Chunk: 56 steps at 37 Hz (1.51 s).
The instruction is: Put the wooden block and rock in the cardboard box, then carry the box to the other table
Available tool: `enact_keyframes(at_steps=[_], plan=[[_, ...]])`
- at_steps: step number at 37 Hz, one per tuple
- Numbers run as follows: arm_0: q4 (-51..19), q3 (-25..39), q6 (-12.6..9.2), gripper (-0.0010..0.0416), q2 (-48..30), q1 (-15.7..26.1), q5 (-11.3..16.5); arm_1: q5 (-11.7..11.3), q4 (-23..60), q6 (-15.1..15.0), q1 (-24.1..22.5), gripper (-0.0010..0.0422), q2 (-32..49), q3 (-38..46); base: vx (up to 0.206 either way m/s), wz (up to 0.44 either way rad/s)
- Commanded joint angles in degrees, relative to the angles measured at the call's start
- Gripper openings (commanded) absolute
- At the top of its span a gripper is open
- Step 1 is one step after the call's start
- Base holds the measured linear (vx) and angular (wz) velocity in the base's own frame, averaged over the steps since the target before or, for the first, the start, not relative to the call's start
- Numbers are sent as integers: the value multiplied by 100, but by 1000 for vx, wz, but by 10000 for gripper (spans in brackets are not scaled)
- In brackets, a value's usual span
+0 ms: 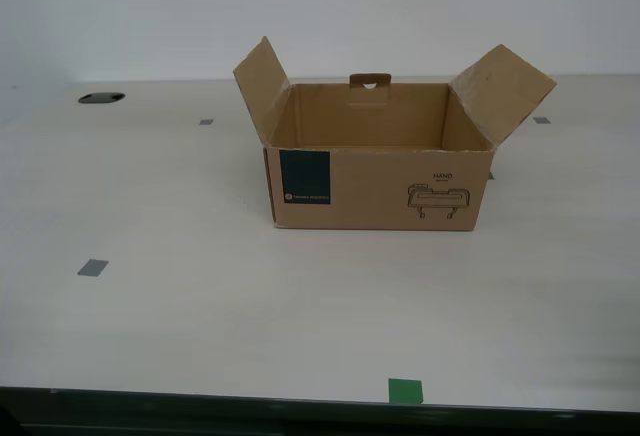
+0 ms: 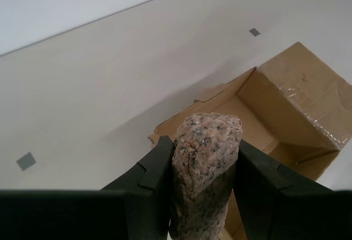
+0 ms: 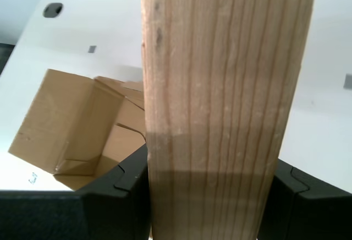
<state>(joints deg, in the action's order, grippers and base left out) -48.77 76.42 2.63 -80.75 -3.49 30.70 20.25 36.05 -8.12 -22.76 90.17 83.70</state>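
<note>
- my first gripper [image 3: 204, 196] has its jaws clamped on the wooden block [image 3: 220, 102], held above the cardboard box [image 1: 375, 156].
- my second gripper [image 2: 203, 179] grips the rock [image 2: 206, 163], also over the box.
- box sits open on the pale tabletop [image 1: 200, 306].

Pale wood-grain tabletop [image 1: 300, 306] with grey squares, white wall [image 1: 300, 6] behind.

Bright, even overhead light, soft faint shadow beside the cardboard box [image 1: 375, 181], pale table [image 1: 200, 306] near overexposed, slightly soft focus, wooden block [image 3: 220, 113] base shaded.
</note>
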Motion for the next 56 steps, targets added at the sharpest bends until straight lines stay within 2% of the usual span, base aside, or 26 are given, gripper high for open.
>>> enact_keyframes(at_steps=[1, 4, 12, 18, 23, 27, 39, 48, 53, 56], plan=[[70, 7, 42, -1, 133, 87, 216, 44, -111, -190, -138, -1, -13, 9, 0, 0], [81, 7, 63, -1, 219, 179, 297, 46, -205, -278, -254, -1, -13, 9, 0, 0], [103, 7, 94, -1, 387, 529, 293, 46, -525, -649, -605, -1, -13, 9, 0, 0], [184, 7, 94, -1, 426, 791, 291, 66, -758, -704, -745, -1, -7, -7, 0, 0], [385, 4, 92, -1, 428, 1038, 289, 402, -979, -706, -817, -1, -7, -48, 0, 0], [595, -11, 76, -1, 428, 1235, 284, 444, -1167, -704, -876, -1, -7, -107, 0, 0], [1368, -387, -166, -1, 433, 1698, 197, 446, -1770, -684, -966, -1, -7, -664, 0, 0], [1886, -1029, -315, -1, 433, 1759, 197, 446, -2415, -643, -1003, -1, -7, -1211, 0, 0], [2308, -1475, -520, -1, 433, 1786, 197, 446, -2887, -304, -1021, -1, -7, -1558, 0, 0], [2625, -1757, -745, -1, 433, 1797, 195, 446, -3141, -136, -1043, -1, -7, -1751, 0, 0]])
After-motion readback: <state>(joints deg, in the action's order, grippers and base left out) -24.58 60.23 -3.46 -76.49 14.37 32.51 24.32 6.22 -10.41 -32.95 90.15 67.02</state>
